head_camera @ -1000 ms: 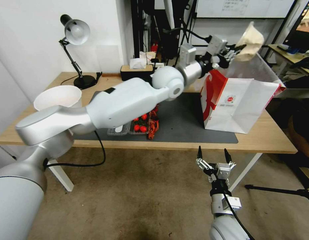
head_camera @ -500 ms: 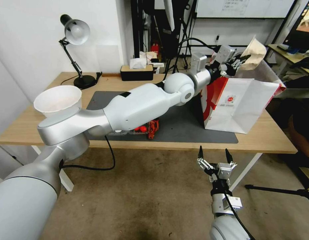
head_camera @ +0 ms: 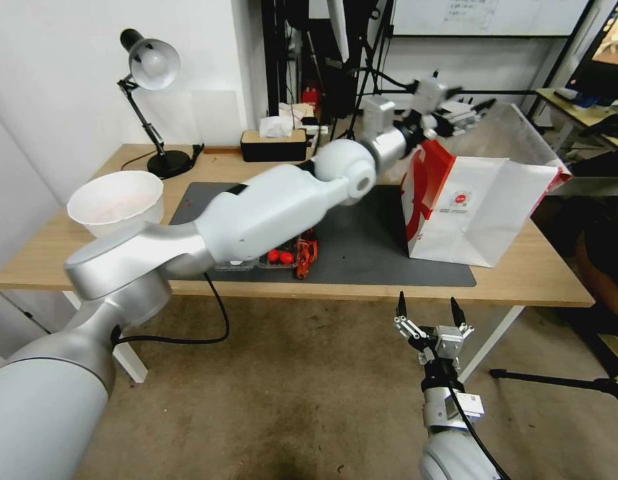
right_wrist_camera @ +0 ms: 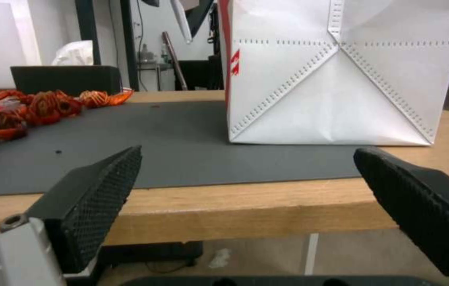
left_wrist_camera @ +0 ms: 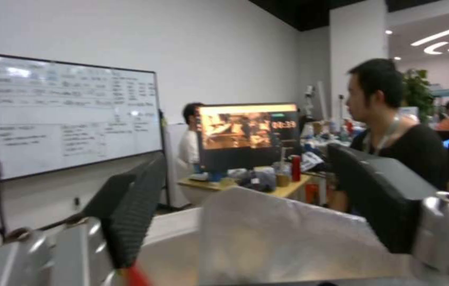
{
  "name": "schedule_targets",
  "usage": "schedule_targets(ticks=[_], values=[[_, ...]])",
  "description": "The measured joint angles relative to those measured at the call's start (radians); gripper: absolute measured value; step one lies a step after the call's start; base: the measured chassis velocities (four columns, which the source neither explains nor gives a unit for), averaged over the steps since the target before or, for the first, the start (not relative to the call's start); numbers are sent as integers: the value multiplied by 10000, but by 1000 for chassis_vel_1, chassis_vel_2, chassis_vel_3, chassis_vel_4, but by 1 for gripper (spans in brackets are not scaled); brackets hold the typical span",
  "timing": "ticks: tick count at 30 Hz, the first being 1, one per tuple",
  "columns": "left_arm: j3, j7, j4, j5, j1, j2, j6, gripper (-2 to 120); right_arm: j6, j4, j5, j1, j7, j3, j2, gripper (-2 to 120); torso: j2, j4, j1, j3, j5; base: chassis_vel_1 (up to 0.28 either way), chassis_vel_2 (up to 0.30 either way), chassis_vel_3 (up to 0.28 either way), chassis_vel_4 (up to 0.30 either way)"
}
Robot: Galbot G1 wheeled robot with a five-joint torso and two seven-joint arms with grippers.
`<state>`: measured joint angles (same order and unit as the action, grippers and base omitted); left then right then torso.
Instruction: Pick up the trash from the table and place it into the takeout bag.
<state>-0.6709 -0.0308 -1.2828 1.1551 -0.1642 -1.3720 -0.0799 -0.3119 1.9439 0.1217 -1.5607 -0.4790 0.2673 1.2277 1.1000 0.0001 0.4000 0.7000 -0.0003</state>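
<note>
The takeout bag (head_camera: 482, 207), white with red sides, stands open on the right part of the table's dark mat (head_camera: 362, 233). My left gripper (head_camera: 465, 110) hovers open over the bag's far rim, holding nothing. In the left wrist view its fingers (left_wrist_camera: 134, 206) are spread above the bag's silvery lining (left_wrist_camera: 288, 238). A beige paper bowl (head_camera: 115, 200) rests at the table's left end. Red cherry tomatoes in a clear tray (head_camera: 285, 257) lie at the mat's front edge, behind my left arm. My right gripper (head_camera: 425, 313) waits open in front of the table's front edge (right_wrist_camera: 224, 206), facing the takeout bag (right_wrist_camera: 330, 79).
A desk lamp (head_camera: 152, 63) and a black tissue box (head_camera: 272, 143) stand along the table's back edge. Stands and cables crowd the space behind the table. A tripod leg (head_camera: 555, 381) lies on the floor to the right.
The beige lump that my left gripper held over the takeout bag has left its fingers and is out of sight. The left gripper has opened and pulled back slightly. The right arm has not moved.
</note>
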Motion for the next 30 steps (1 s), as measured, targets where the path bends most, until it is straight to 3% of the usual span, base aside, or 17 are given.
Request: schedule_targets(ticks=[6, 7, 10, 11, 12, 13, 16, 17, 20, 21, 23, 30], values=[[282, 123, -330, -13, 152, 504, 21, 95, 0, 10, -1, 7, 0, -4, 0, 100, 0, -2, -1, 0, -1, 0, 0, 0, 0], [461, 167, -531, -25, 274, 870, 46, 99, 0, 13, -3, 8, 0, -10, 1, 100, 0, -2, 0, 0, -1, 0, 0, 0, 0], [665, 207, -761, -59, 445, 1221, 72, 100, 5, 18, -14, 10, 2, -23, 6, 100, 0, 9, 0, 0, -3, 0, 0, 0, 0], [860, 206, -1008, -195, 675, 1577, 80, 100, 9, 28, -30, 13, 6, -44, 26, 100, 0, -8, 0, -1, -1, 0, 0, 0, 0], [1110, 225, -1168, -322, 974, 2041, 90, 100, 23, 29, -42, 8, 9, -51, 27, 100, 0, 0, 0, 0, -2, 0, 0, 0, 0], [1110, 225, -1168, -322, 974, 2041, 90, 100, 23, 29, -42, 8, 9, -51, 27, 100, 0, 0, 0, 0, -2, 0, 0, 0, 0], [1834, 234, -1750, -618, 1885, 2974, 94, 100, 48, 68, -84, -14, 16, -84, 25, 100, 0, 0, 0, -1, -3, 0, 0, 0, 0], [1834, 234, -1750, -618, 1885, 2974, 94, 100, 48, 68, -84, -14, 16, -84, 25, 100, 0, 0, 0, -1, -3, 0, 0, 0, 0], [2725, 192, -2458, -943, 3202, 4178, 85, 100, 62, 127, -121, -87, 18, -95, 20, 100, 0, -5, 0, -1, -1, 0, 0, 0, 0], [2725, 192, -2458, -943, 3202, 4178, 85, 100, 62, 127, -121, -87, 18, -95, 20, 100, 0, -5, 0, -1, -1, 0, 0, 0, 0], [3625, 185, -3174, -1135, 4342, 5214, 92, 100, 68, 130, -135, -70, 22, -124, 10, 100, 1, 4, 0, -1, 0, 0, 0, 0, 0], [5128, 175, -4306, -1388, 6217, 6310, 121, 100, 75, 108, -182, -33, 28, -238, 9, 100, 1, 1, -1, -2, -1, 0, 0, 0, 0]])
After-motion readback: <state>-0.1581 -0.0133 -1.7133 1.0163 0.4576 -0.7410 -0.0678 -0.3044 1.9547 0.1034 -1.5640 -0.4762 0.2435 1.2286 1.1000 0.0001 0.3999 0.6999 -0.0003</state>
